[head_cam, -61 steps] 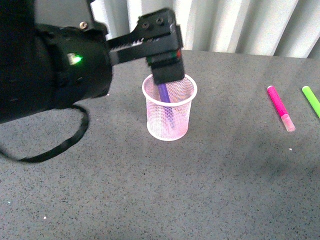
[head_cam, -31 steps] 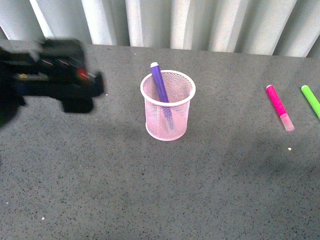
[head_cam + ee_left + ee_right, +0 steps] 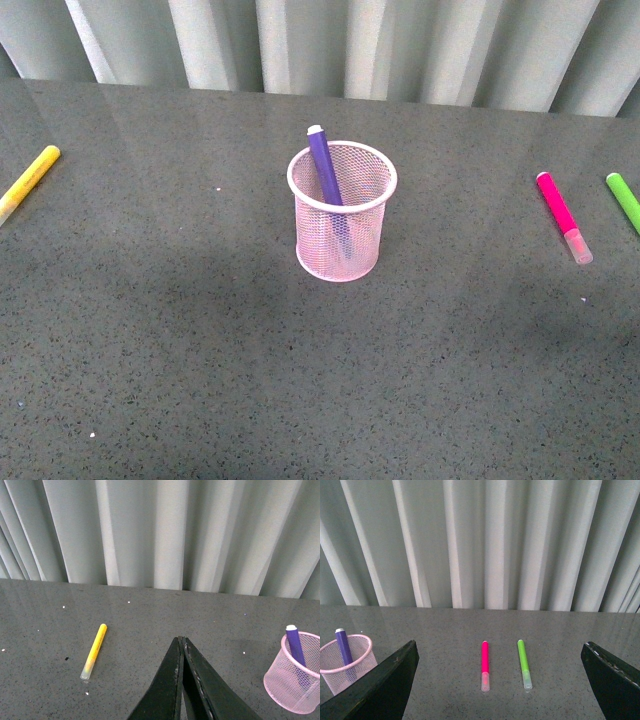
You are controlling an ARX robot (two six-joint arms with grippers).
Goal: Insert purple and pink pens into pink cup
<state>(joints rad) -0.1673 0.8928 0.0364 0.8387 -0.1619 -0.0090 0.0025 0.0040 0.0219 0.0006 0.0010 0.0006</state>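
Leaving pen 1 of 2 in the cup, with the left arm backing away

Starting nearest, the left gripper [image 3: 181,641] is showing in its wrist view with its jaws pressed together on nothing. The right gripper [image 3: 500,647] is hanging with its jaws spread wide and empty. Neither arm is appearing in the front view now. 1 second ago the left arm was standing right over the pink cup [image 3: 360,245], and 0.5 seconds ago it was sliding off to the left. The purple pen [image 3: 322,165] is therefore standing on its own, leaning against the cup's far rim with its pale tip poking above. Half of the task is looking done.

Level with the cup, the pink pen [image 3: 560,212] is lying flat on the table [image 3: 200,380], well to the right and untouched, near the green marker [image 3: 624,200]. It is probably falling to the right arm. A yellow marker [image 3: 30,178] is lying far to the left, and a curtain [image 3: 400,50] is hanging behind.

Mesh is blurring the purple pen's lower half, so I cannot tell whether it is reaching the bottom. The frame edges are cutting off the green and yellow markers
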